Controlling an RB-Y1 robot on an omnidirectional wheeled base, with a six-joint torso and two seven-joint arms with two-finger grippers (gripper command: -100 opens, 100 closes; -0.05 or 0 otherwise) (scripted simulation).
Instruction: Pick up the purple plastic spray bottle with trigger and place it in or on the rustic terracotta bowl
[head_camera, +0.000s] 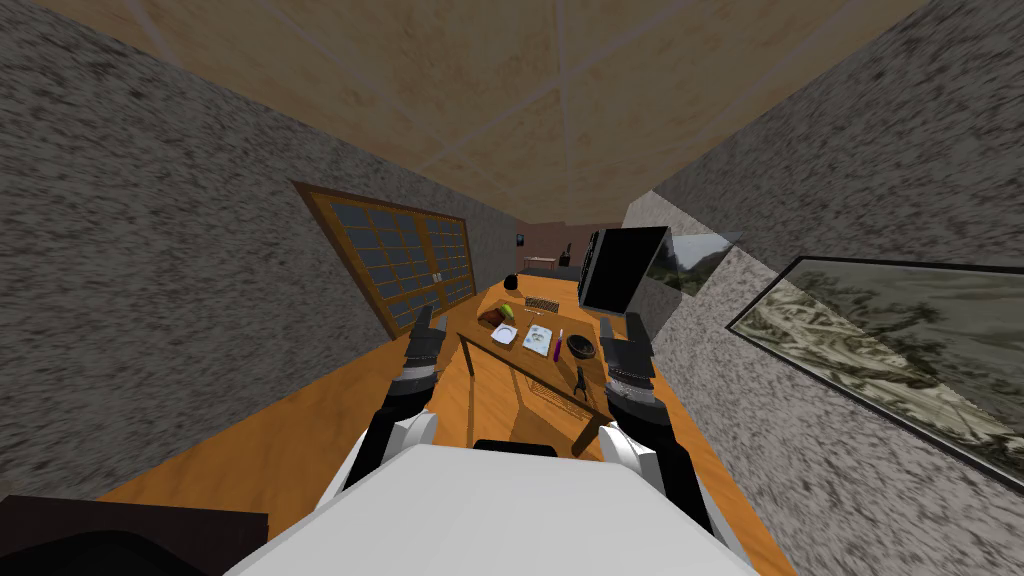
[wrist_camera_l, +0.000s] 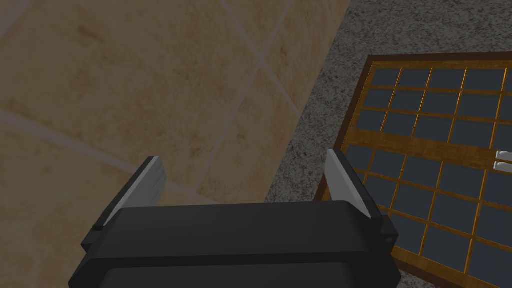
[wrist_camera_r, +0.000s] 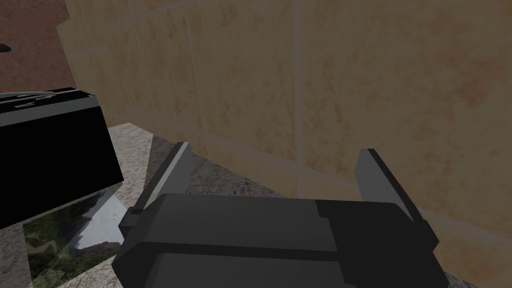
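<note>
Left gripper (wrist_camera_l: 244, 159): held up beside the table's left side, off the table top. Its two fingers stand wide apart, about a third of the wrist view's width, with nothing between them.
Right gripper (wrist_camera_r: 275, 150): held up at the table's right edge, near the bowl. The fingers are spread just as wide and grip nothing.
Spray bottle (head_camera: 558, 343): slim and purple with a paler end. It stands on the table top between the open book and the bowl, apart from both grippers. The trigger is too small to make out.
Bowl (head_camera: 581, 346): round and dark in colour, standing just to the right of the spray bottle, close to the table's right edge. Whether the two touch cannot be told.
Table (head_camera: 500, 358): orange-brown wood, running lengthwise across in front of the robot.
Open book (head_camera: 538, 340): lies flat, just left of the spray bottle.
White plate (head_camera: 503, 334): sits left of the open book.
Brown item (head_camera: 494, 316): lies beyond the white plate with a green piece against it; its kind is not identifiable.
Dark figurine (head_camera: 580, 380): stands upright on the near right part of the table, on the robot's side of the bowl.
Black round object (head_camera: 512, 282): sits on the floor beyond the table.
</note>
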